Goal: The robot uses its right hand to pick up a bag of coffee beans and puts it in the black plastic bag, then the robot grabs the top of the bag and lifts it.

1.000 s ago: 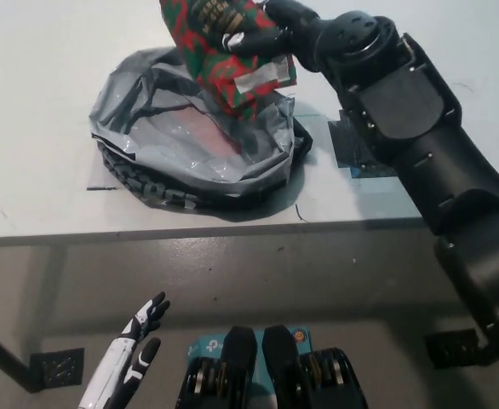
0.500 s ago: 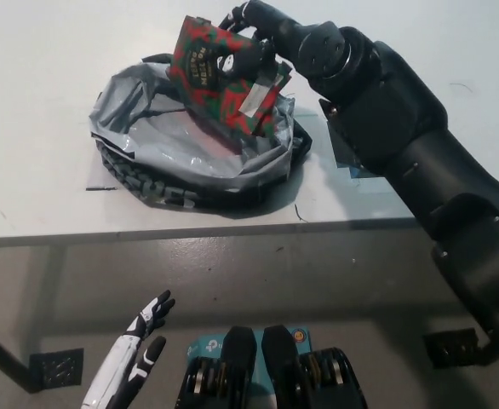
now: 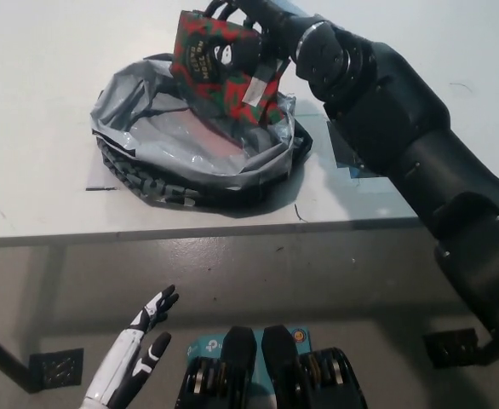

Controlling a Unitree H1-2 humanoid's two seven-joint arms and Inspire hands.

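Right robot hand [image 3: 248, 30], black, is closed around the upper part of the red-and-green patterned coffee bean bag with a dark round label [image 3: 224, 72]; fingers wrap the far top edge, though the exact contact is partly hidden behind the bag. The coffee bean bag sits tilted, lower corner dipping inside the far right part of the opening of the black plastic bag with a grey glossy lining [image 3: 190, 145], which lies crumpled and low on the white surface [image 3: 37, 94]. Compared with a second ago, the coffee bean bag has rotated: it was held over the rim with its top out of the picture, and now the whole pack shows, with its bottom past the rim of the black plastic bag. The black arm has swung inward over the opening accordingly. The black plastic bag itself has not visibly shifted. Judgement: insertion is under way but not complete; the pack is not yet released and whether it rests on the lining cannot be told. Next step calls for lowering a little more and letting go, then regrasping the rim of the black plastic bag. Risk: the pack may catch on the folded right rim. Left robot hand [image 3: 134, 362], white, rests low at lower left below the surface edge, fingers spread, holding nothing.
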